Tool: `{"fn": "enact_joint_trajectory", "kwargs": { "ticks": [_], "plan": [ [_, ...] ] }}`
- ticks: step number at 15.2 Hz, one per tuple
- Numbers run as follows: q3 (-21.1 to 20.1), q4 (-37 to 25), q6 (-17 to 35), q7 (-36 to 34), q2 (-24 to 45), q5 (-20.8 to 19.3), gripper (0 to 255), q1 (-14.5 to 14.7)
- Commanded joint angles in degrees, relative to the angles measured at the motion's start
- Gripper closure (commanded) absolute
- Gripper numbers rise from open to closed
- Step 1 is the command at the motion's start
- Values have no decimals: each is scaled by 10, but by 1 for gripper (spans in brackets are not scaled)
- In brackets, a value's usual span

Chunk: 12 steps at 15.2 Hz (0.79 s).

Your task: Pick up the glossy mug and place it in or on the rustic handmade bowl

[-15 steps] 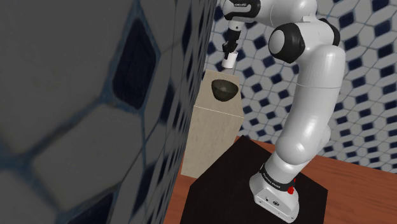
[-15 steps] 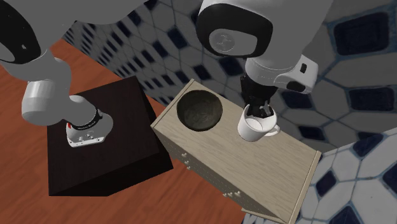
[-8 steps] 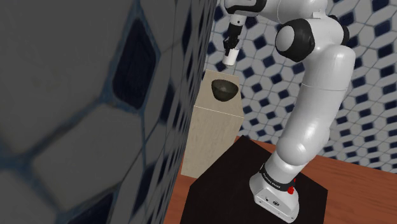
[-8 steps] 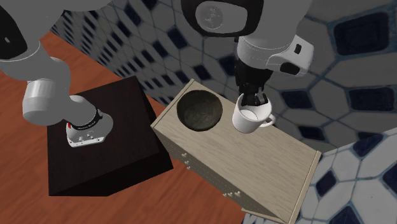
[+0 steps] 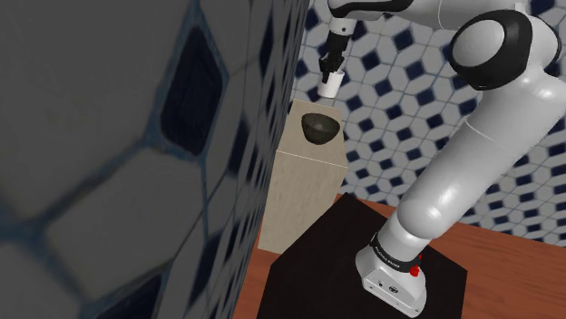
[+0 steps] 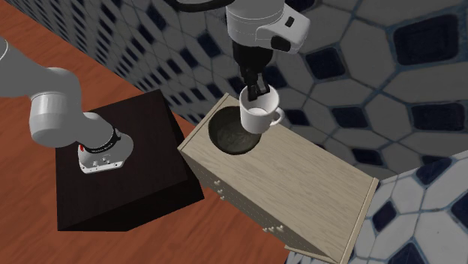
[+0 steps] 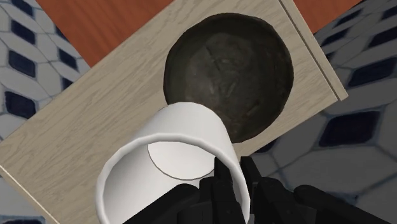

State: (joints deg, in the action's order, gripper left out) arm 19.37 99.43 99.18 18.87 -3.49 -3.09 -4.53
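Note:
A white mug (image 6: 259, 112) hangs in the air, my black gripper (image 6: 254, 88) shut on its rim with one finger inside and one outside. In the second exterior view it hovers over the far right edge of a dark rough bowl (image 6: 231, 132) that sits on a pale wooden cabinet (image 6: 300, 184). In the wrist view the mug (image 7: 172, 168) is clasped at the fingers (image 7: 222, 191), and the dark bowl (image 7: 232, 70) lies beyond it on the cabinet top (image 7: 76, 133). In the shoulder view the mug (image 5: 331, 84) hangs above the bowl (image 5: 318, 128).
A tiled wall (image 5: 136, 136) rises close along the shoulder view's left, right beside the cabinet (image 5: 304, 195). The arm's base (image 6: 97, 146) stands on a dark box (image 6: 127, 169) on a red-brown wooden floor (image 6: 225, 232). Patterned tile walls surround the cabinet.
The gripper has carried the mug up and sideways along the cabinet toward the bowl, from over bare cabinet top to over the bowl's edge. The arm's elbow has swung outward.

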Motion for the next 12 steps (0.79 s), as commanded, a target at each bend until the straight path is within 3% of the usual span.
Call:
{"fn": "enact_joint_trajectory", "kwargs": {
  "ticks": [1,2,12],
  "plan": [
    [-12,44,1,-25,-45,-15,255,9],
    [-22,66,-2,-40,-69,-22,255,14],
    [-20,147,75,-44,-73,-25,255,11]
  ]
}}
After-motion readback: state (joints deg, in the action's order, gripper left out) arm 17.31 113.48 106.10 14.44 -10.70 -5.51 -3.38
